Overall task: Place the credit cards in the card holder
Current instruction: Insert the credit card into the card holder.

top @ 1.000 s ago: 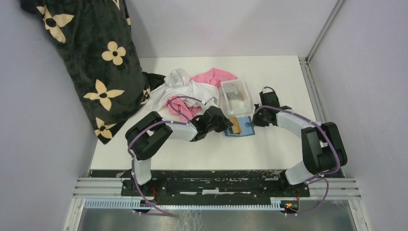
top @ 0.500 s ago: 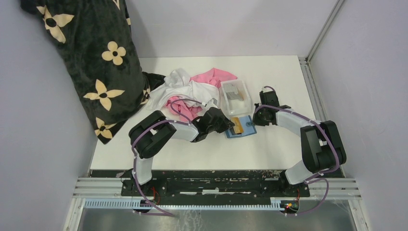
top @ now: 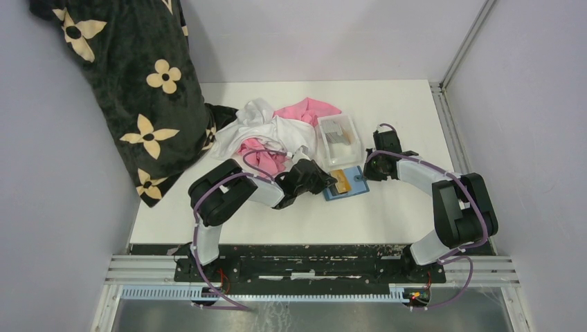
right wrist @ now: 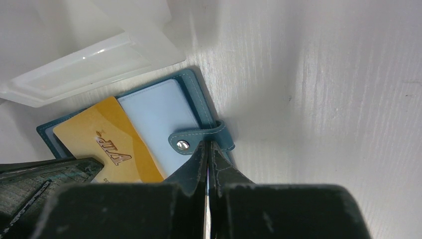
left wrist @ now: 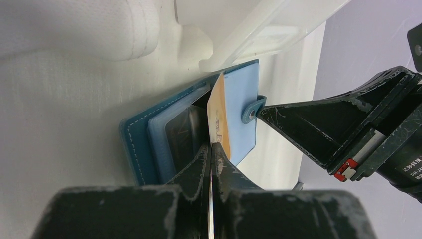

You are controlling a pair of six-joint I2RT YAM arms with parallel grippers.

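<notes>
The teal-blue card holder (top: 354,182) lies open on the white table just in front of the clear tray. My left gripper (left wrist: 212,145) is shut on a gold credit card (left wrist: 219,112), held on edge with its far end at the holder's inner slots (left wrist: 181,132). From the right wrist view the gold card (right wrist: 107,142) lies slanted over the holder's (right wrist: 154,107) light-blue page. My right gripper (right wrist: 208,144) is shut, its tips pressed against the holder's snap tab (right wrist: 191,142). Grey credit cards (top: 337,133) lie inside the tray.
The clear plastic tray (top: 351,147) stands right behind the holder. A pile of white and pink clothes (top: 266,131) lies to its left, against my left arm. A dark floral blanket (top: 131,90) hangs at the back left.
The left arm's elbow has shifted a little to the right. The gold card and both gripper tips have stayed almost in place at the holder.
</notes>
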